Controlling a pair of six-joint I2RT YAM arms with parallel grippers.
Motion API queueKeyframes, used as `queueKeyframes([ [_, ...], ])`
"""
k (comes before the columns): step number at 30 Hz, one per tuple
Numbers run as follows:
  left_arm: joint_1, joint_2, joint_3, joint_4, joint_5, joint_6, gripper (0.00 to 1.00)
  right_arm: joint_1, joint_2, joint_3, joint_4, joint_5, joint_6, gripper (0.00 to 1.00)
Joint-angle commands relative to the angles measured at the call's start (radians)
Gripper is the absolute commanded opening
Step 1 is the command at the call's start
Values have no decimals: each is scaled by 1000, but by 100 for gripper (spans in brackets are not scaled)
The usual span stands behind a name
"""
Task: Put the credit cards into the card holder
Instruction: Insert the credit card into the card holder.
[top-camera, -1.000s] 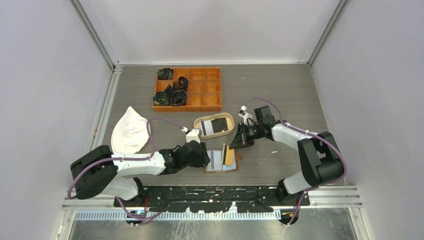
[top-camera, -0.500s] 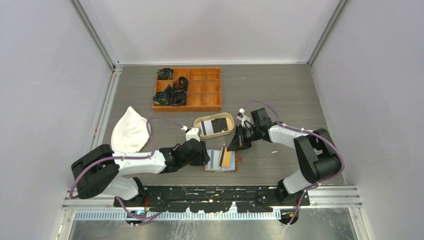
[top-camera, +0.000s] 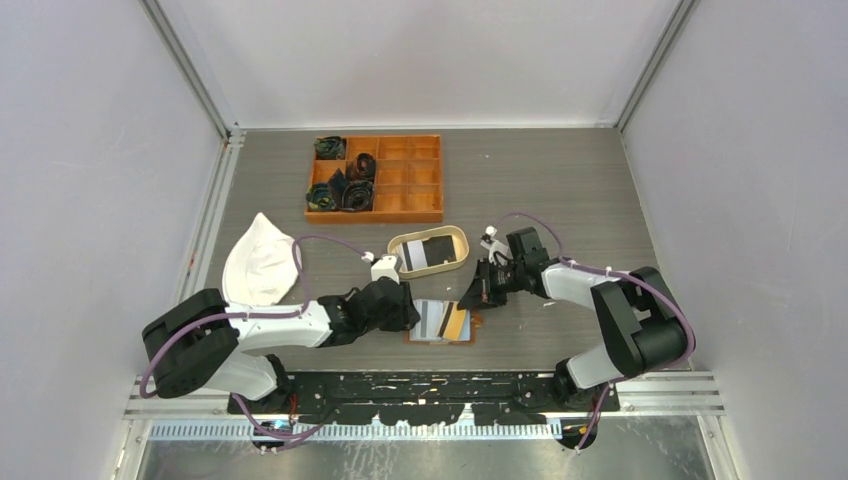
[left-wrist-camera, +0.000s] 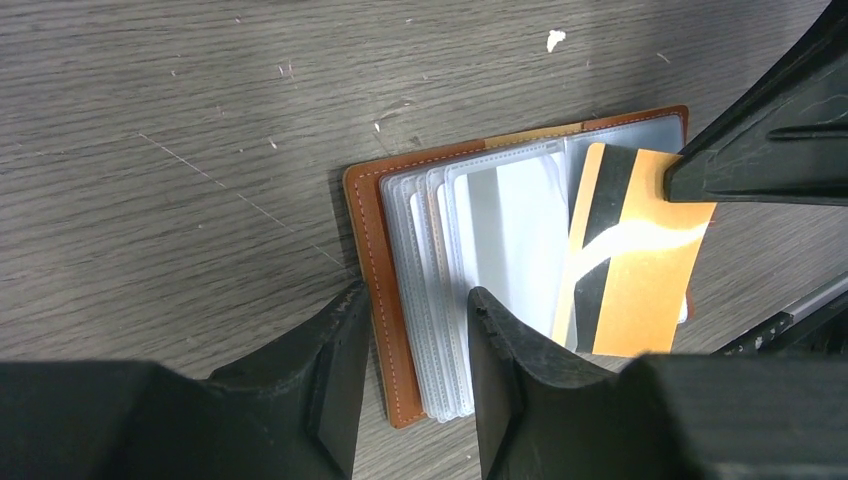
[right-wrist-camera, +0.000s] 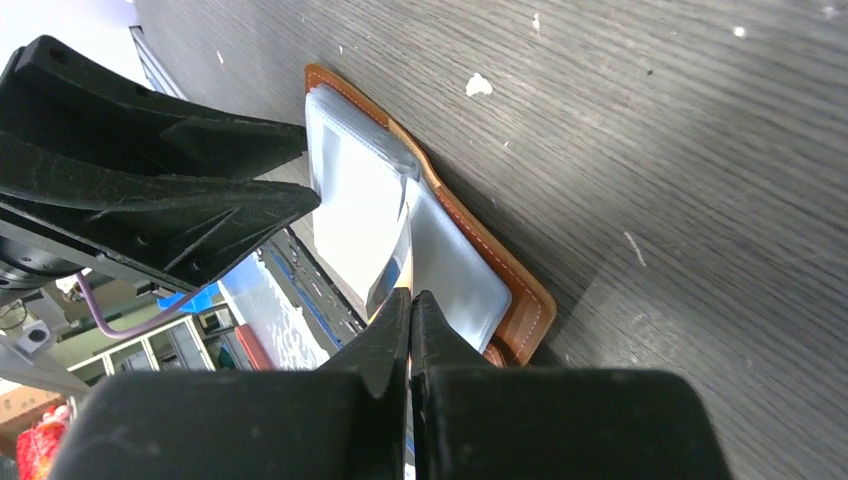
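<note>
Right hand (right-wrist-camera: 408, 298) clamps a gold credit card (left-wrist-camera: 640, 270) over the open card holder's (left-wrist-camera: 372, 250) right side. Left hand (left-wrist-camera: 410, 305), half-open, straddles its left edge.

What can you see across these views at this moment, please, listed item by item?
card holder: one, brown leather with clear sleeves, open flat on the table near the arms.
gold card: one, gold with a dark stripe, over the holder's right half.
oval tray: one, beige, just behind the holder.
tray cards: at least two, white-grey and black, inside the tray.
compartmented box: one, orange, far side.
dark items: several, black, in the box's left compartments; too small to identify.
fabric item: one, white, left side.
table: one, grey wood-grain.
left pincer: black, fingers apart astride the holder's left edge.
right pincer: black, shut on the gold card.
</note>
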Motion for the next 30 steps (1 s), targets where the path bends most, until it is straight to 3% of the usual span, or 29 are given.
queueKeyframes([
  [1,6,11,-23,-11,18,13,40,16,10,-11,114,-42,-12,1],
  [14,6,11,-32,9,40,8,39,57,128,-4,207,-38,87,1],
  [30,6,25,-30,13,42,11,39,61,117,11,94,-37,85,1],
])
